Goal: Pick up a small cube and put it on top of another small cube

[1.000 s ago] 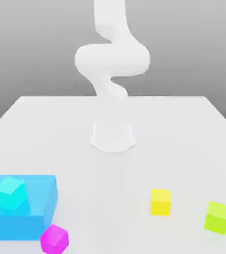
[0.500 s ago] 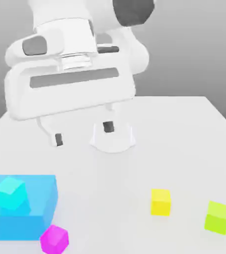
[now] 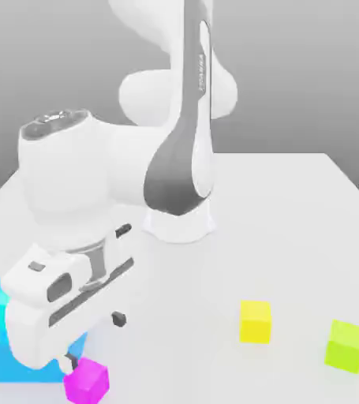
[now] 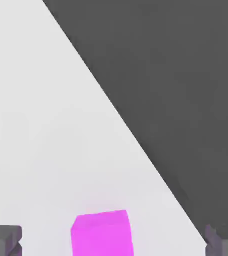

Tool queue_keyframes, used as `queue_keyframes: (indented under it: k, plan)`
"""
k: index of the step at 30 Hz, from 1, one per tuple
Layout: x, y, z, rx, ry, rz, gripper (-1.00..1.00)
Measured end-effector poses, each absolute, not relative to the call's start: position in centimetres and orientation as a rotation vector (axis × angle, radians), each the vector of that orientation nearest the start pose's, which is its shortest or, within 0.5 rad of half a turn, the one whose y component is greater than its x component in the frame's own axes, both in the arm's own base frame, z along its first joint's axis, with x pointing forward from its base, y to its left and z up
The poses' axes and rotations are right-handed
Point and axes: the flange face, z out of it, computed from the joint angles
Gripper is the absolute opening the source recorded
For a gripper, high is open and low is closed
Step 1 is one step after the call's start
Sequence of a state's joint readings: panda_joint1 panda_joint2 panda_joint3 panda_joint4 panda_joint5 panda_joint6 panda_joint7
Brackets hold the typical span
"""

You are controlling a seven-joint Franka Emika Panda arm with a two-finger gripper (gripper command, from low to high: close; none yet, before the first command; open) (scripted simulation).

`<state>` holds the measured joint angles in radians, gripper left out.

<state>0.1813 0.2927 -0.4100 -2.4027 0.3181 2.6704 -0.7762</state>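
The small magenta cube (image 4: 102,236) lay below my white two-finger gripper (image 3: 95,341), between my parted, empty fingers but nearer one.

Looking very bright here, with the tabletop (image 3: 214,276) washed out to near-white and its surface detail almost gone. Glowing flat and pale on the arm (image 3: 64,181), nearly melting into the table along the base. Fading from mid-grey to lighter grey across the backdrop (image 3: 308,79). Showing slightly darker side faces on the yellow cube (image 3: 255,322), at the right. Casting a faint pink tint onto the white beside the magenta cube (image 4: 103,235) in the hand view.
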Motion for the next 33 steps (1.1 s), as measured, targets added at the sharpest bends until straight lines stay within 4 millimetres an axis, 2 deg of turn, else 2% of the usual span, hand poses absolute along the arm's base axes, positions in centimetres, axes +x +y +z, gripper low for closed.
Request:
queue_keyframes:
  k: [5, 6, 11, 12, 14, 17, 19, 21, 26, 30, 33]
  plan:
    - [47.7, -13.6, 14.5, -3.104, -0.503, -0.004, 0.00]
    - [47.6, -13.6, 13.3, -3.103, -0.502, -0.002, -1.00]
    - [47.6, -13.6, 13.3, -3.101, -0.502, 0.001, -1.00]
    - [47.5, -13.6, 12.7, -3.101, -0.501, 0.001, -1.00]
    - [47.6, -13.6, 13.9, -3.102, -0.504, 0.000, -1.00]
    - [47.6, -13.6, 17.4, -3.102, -0.504, 0.000, -1.00]
    - [48.1, -12.6, 18.8, -3.087, -0.565, 0.002, -1.00]
    - [48.3, -13.2, 21.0, -3.090, -0.561, -0.007, -1.00]
    - [47.2, -16.8, 27.0, -3.118, -0.457, -0.023, -1.00]
    - [44.7, -20.9, 30.9, -3.142, -0.312, -0.020, -1.00]
    - [42.5, -23.5, 32.9, -3.152, -0.209, -0.008, -1.00]
